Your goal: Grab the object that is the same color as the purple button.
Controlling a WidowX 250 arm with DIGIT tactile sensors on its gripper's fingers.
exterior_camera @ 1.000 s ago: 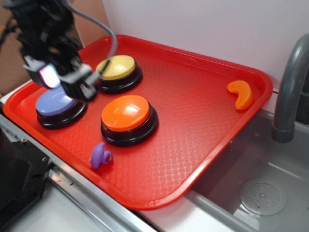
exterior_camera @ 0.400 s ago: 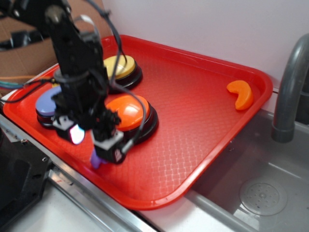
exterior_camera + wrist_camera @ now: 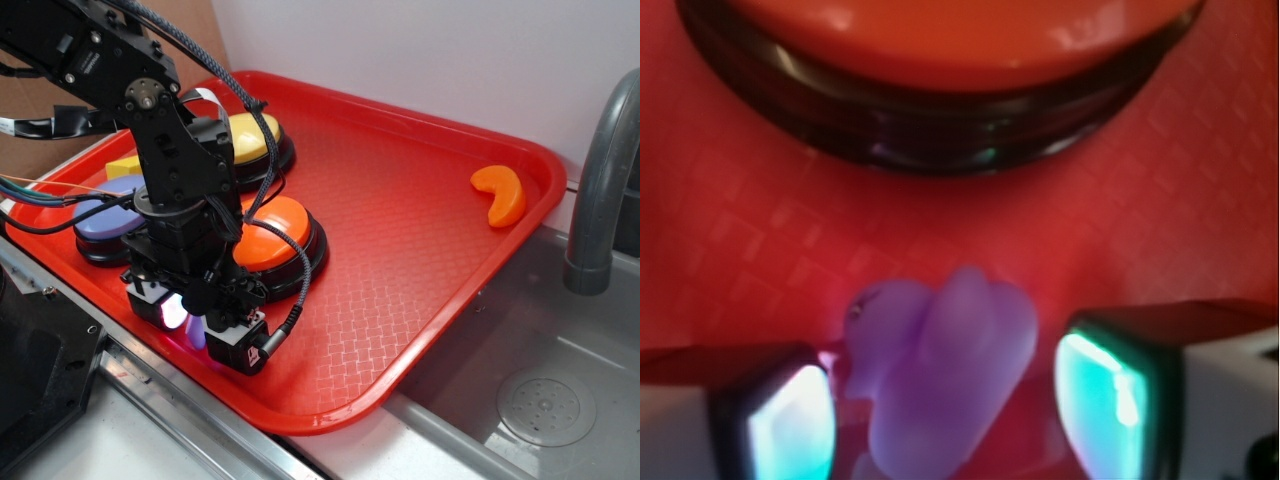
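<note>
tool: spread, one finger on each side of purple toy | toy: on red tray, near orange button | purple button: behind arm

The gripper dropped, jaws (apart) now flanking the object.

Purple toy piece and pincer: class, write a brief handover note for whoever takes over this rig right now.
Pincer: open, down at the tray, fingers either side of the purple toy piece, with a gap visible on the right.
Purple button: back-left on the tray, partly behind the arm; orange button just beyond the toy.
Done: pincer positioned around the right object.
Left: close on the toy and lift it.
</note>
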